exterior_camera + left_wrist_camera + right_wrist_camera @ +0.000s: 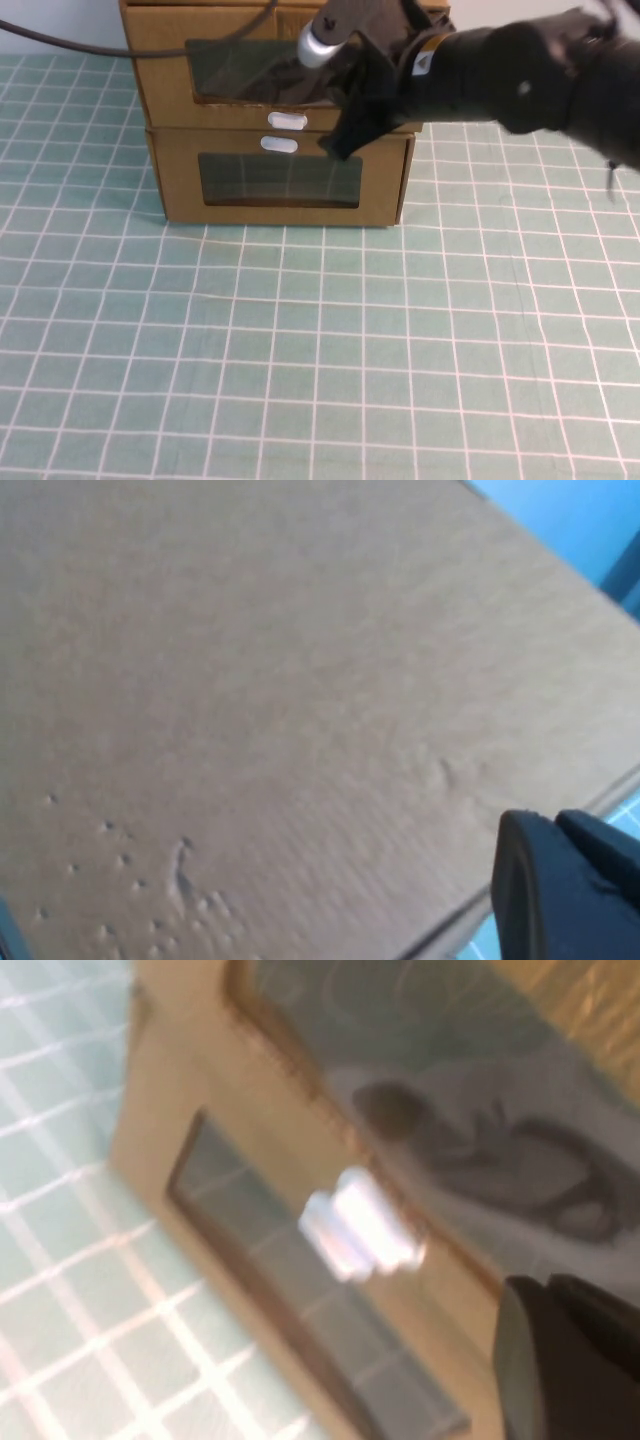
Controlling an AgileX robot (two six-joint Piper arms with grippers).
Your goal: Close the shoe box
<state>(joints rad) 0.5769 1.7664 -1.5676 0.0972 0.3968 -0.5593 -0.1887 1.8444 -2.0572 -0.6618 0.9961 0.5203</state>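
Push step in hand: right claw [345, 140] is set at upper shoe box [262, 70] front, right of its tab; fingers' state cannot be told. Left claw [560, 890] is held close against cardboard, state unknown. Next: a straight inward push.

The right arm [530, 85], across the frame's upper right, was matte black with a silver cylindrical end and a small yellow-white label; a thin black cable crossed the upper left.

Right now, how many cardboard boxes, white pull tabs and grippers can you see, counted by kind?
Cardboard boxes: 2, the shoe box stacked on the lower box.
White pull tabs: 2.
Grippers: 2, right gripper at the boxes' fronts, left gripper beside cardboard.
Total: 6.
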